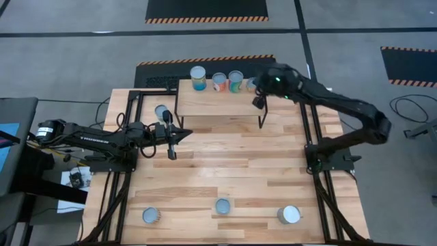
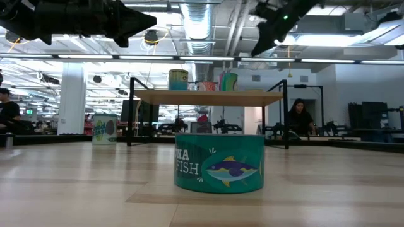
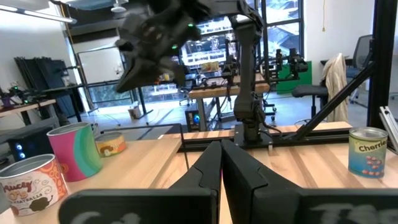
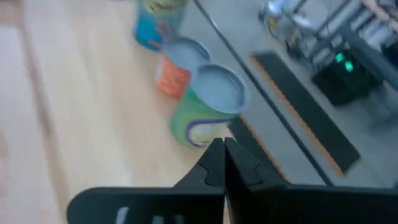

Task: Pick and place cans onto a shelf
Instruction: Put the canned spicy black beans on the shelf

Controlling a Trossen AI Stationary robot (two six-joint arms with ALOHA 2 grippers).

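The shelf (image 1: 218, 104) stands at the table's far middle, and three upright cans (image 1: 198, 77) (image 1: 219, 82) (image 1: 235, 80) rest on its far edge. A low tin (image 3: 111, 144) sits beside them. My right gripper (image 4: 222, 155) is shut and holds nothing. It hovers above the shelf's right end, near the low tin. My left gripper (image 1: 186, 131) is also shut and holds nothing, and it stays level in the air near the shelf's left front leg. One more can (image 1: 162, 111) stands on the table, left of the shelf.
Three cans (image 1: 151, 216) (image 1: 222, 206) (image 1: 290, 214) stand along the table's near edge, and the middle one is the teal fish tin (image 2: 219, 162). Black frame rails (image 1: 315, 147) run along both sides of the table. People sit in the room beyond.
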